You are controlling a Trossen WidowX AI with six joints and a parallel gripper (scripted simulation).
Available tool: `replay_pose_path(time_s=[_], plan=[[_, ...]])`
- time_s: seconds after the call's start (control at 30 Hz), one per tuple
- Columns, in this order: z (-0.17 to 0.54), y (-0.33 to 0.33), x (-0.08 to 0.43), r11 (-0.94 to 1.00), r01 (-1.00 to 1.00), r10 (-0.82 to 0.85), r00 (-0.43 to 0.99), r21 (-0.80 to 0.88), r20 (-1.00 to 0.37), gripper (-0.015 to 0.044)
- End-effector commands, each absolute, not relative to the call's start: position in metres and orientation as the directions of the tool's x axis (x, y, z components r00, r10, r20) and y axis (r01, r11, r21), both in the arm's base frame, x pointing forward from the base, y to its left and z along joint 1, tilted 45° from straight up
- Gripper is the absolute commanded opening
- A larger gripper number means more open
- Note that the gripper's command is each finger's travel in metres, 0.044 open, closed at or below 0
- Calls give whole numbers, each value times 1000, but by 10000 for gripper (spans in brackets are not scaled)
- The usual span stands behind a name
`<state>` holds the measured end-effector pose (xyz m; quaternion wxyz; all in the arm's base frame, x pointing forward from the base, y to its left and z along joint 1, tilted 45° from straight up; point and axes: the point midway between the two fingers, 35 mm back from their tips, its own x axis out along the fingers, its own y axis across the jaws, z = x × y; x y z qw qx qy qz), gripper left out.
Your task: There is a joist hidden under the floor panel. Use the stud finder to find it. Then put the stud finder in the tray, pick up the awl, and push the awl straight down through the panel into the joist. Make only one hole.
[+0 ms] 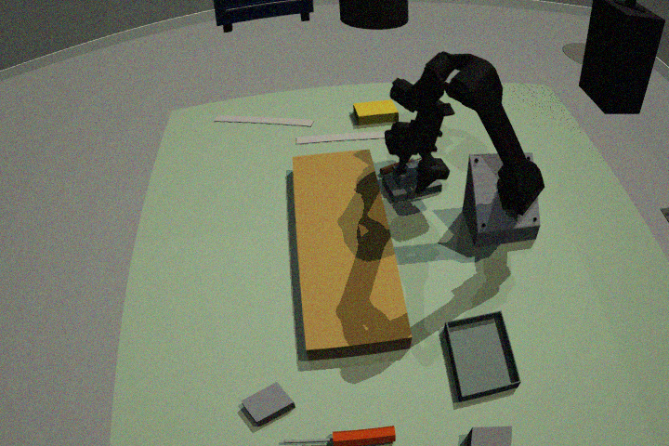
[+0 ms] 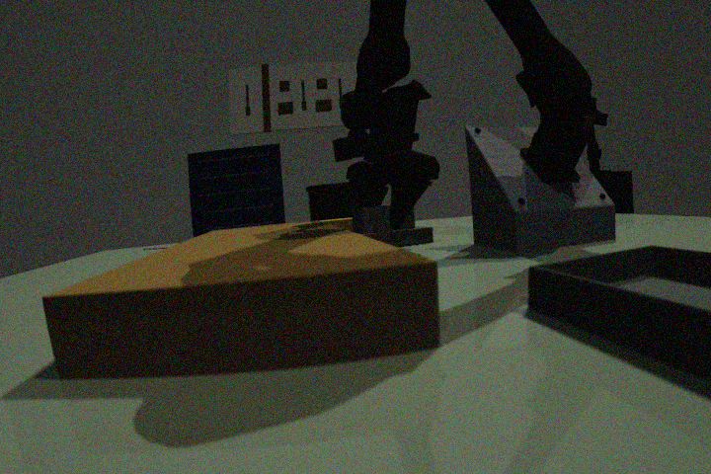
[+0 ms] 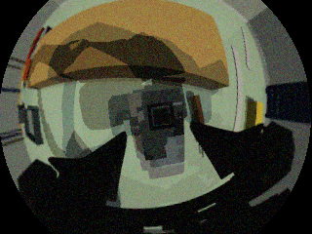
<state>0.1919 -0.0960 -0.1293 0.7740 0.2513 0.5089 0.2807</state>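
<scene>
The stud finder (image 1: 399, 192) (image 2: 418, 235) (image 3: 161, 115), a grey block on a flat base, stands beside the orange-brown floor panel (image 1: 320, 236) (image 2: 227, 324) (image 3: 198, 29). My gripper (image 1: 413, 179) (image 2: 384, 217) (image 3: 159, 129) is open, low over the stud finder, one finger on each side of its raised block. A brown stick-like thing (image 1: 387, 168) (image 3: 197, 108) lies close beside the stud finder; it looks like the awl's handle, but its tip is hard to make out. The tray (image 1: 479, 357) (image 2: 592, 296) (image 3: 33, 124) is empty. The joist is hidden.
An orange-handled tool (image 1: 364, 436) with a metal shaft and a grey block (image 1: 268, 402) lie near the front. A yellow block (image 1: 375, 111) and two pale strips (image 1: 264, 121) (image 1: 340, 137) lie at the back. The arm's grey base (image 1: 504, 231) stands right of the stud finder.
</scene>
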Motion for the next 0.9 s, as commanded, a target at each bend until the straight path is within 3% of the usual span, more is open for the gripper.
replay_pose_path(time_s=[0.0,0.03,0.87], plan=[[-130,-95,193,717,-176,689,330,675,-645,387],[-130,-95,193,717,-176,689,330,675,-645,361],[-130,-95,193,717,-176,689,330,675,-645,195]])
